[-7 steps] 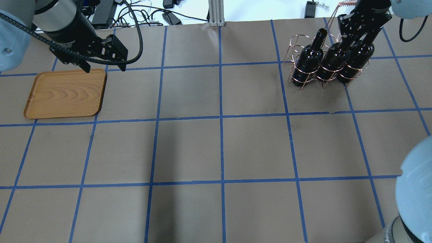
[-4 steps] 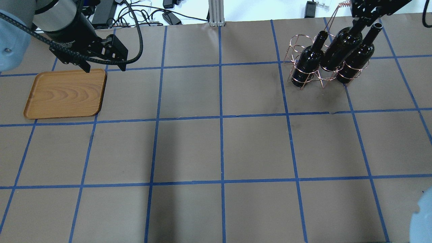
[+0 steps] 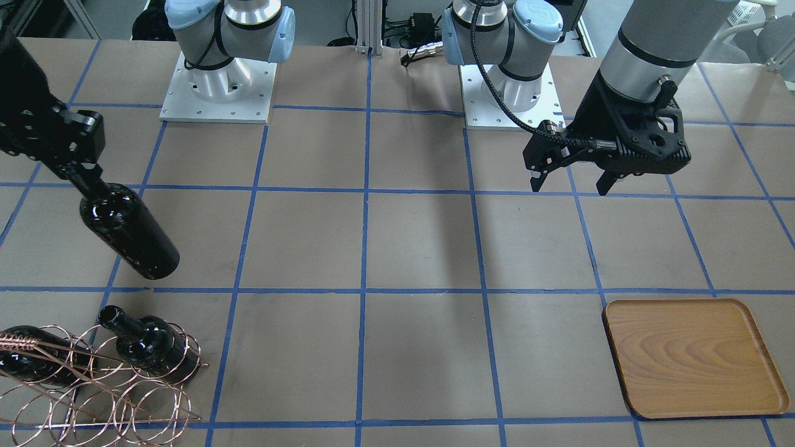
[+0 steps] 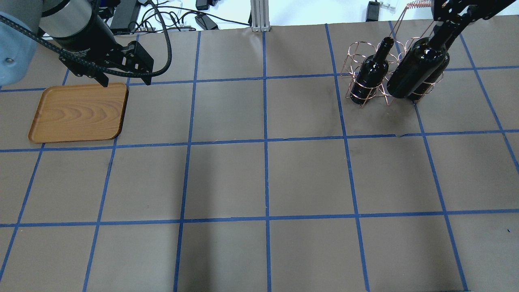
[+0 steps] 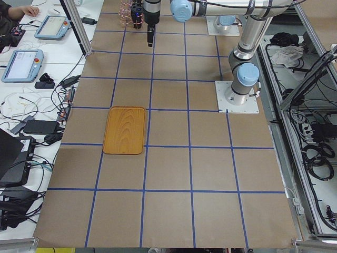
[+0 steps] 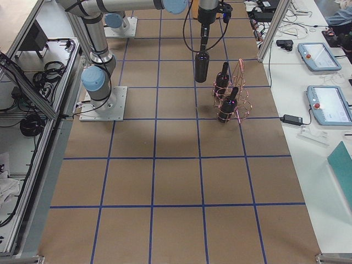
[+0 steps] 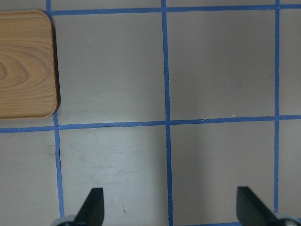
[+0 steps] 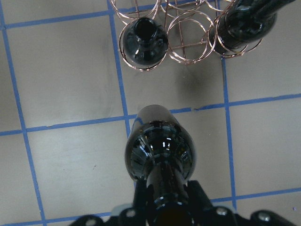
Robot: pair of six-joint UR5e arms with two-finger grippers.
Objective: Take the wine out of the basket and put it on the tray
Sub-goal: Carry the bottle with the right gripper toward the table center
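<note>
- I see the wine [image 3: 127, 233] hanging neck-up in the air, clear of the basket [image 3: 133, 400] and just on the robot's side of it, its base off the desk [image 4: 263, 178].
- My right gripper [image 3: 79, 169] is clamped on the bottle's neck; the right wrist camera looks straight down its shoulder.
- Two other bottles stand in the basket's rings: one [image 3: 146, 341] near the end I can see fully, and another [image 3: 25, 363] by the twisted handle.
- The tray [image 3: 692, 357] lies flat at the far end of the desk, well apart from the basket, with nothing on it.
- My left gripper [image 3: 569, 186] hovers near the tray's robot-side edge, jaws spread wide and holding nothing.
</note>
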